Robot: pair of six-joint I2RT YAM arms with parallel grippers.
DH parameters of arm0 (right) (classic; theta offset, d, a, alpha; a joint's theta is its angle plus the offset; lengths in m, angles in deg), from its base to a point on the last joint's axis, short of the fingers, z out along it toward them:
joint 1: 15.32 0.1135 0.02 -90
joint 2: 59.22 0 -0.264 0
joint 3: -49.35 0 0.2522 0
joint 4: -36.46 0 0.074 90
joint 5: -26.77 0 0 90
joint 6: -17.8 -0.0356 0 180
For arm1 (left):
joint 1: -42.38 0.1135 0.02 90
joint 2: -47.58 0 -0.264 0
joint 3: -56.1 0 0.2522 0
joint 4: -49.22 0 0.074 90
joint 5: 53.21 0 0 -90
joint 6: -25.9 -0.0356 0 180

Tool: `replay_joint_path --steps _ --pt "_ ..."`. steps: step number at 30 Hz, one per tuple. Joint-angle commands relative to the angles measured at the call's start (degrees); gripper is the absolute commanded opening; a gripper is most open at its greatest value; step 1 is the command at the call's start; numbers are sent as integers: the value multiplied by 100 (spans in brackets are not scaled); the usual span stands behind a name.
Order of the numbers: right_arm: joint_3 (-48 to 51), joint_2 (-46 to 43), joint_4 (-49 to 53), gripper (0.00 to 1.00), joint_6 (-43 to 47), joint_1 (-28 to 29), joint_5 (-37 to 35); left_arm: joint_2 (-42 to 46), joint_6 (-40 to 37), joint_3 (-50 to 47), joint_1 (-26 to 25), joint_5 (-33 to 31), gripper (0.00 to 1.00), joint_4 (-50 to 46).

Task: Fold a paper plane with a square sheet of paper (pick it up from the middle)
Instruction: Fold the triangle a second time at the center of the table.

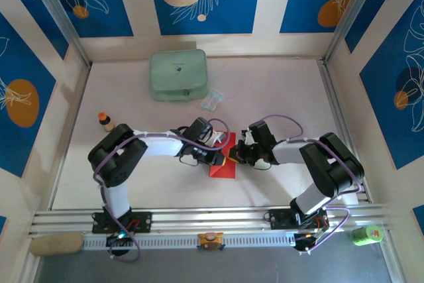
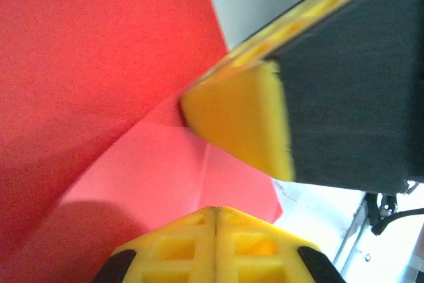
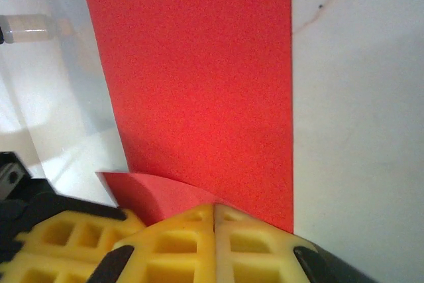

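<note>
I'm partway through folding. The square sheet of paper (image 1: 224, 165) lies mid-table (image 1: 285, 97), part-folded, with one flap standing up in the left wrist view. My left gripper (image 1: 216, 157) is near its middle, reaching in from 9 o'clock, and my right gripper (image 1: 239, 158) at 3 o'clock. Both sets of jaws look clenched, pads together on the red. I can't tell whether any layer is pinched. Next, I judge, the flap needs laying flat and the crease pressing without the sheet sliding.
</note>
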Motion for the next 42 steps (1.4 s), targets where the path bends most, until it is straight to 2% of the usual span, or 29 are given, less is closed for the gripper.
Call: replay_joint_path --steps 1,6,11,16,25,35,42 --pt "-12 140 461 0 11 -42 -216 132 -140 103 -40 133 5 -180" --pt "-1 141 473 0 22 -42 -198 -164 -20 -123 -41 175 5 73" --pt "23 121 463 0 13 -42 -214 -228 -115 -360 -37 -76 5 -7" --pt "24 115 480 0 20 -50 -212 -22 -280 -421 -44 -245 6 -259" --pt "33 118 479 0 13 -57 -234 266 -219 -418 -45 147 7 -65" --pt "28 167 440 0 4 -52 -201 53 -377 -674 -45 -214 7 -289" --pt "33 158 440 0 28 -59 -205 352 -384 -874 -46 -212 7 -355"
